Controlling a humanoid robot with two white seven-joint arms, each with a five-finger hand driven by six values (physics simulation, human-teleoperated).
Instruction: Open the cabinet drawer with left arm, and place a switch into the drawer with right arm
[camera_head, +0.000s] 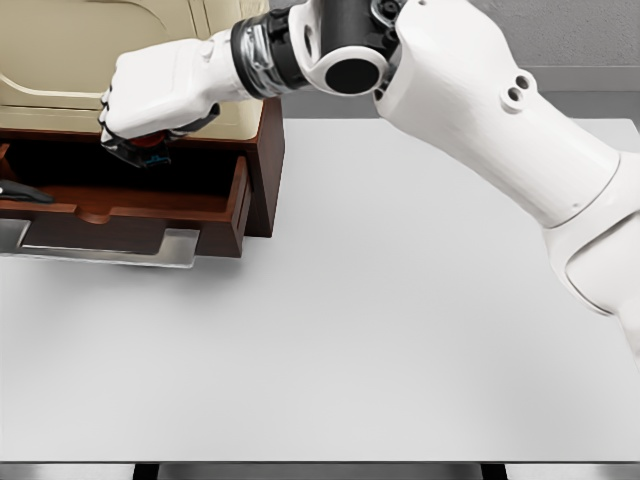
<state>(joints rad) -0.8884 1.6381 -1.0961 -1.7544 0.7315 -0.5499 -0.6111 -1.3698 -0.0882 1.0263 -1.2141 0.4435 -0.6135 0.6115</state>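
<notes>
— Holding the switch (148, 143)?
— Yes, the right hand (160, 95) is curled around it, above the open drawer (130, 205) of the cabinet (268, 160) at the desk's (380, 330) far left.
— And the left hand?
— Only a dark tip (25, 192) at the left edge; its fingers can't be made out.
</notes>
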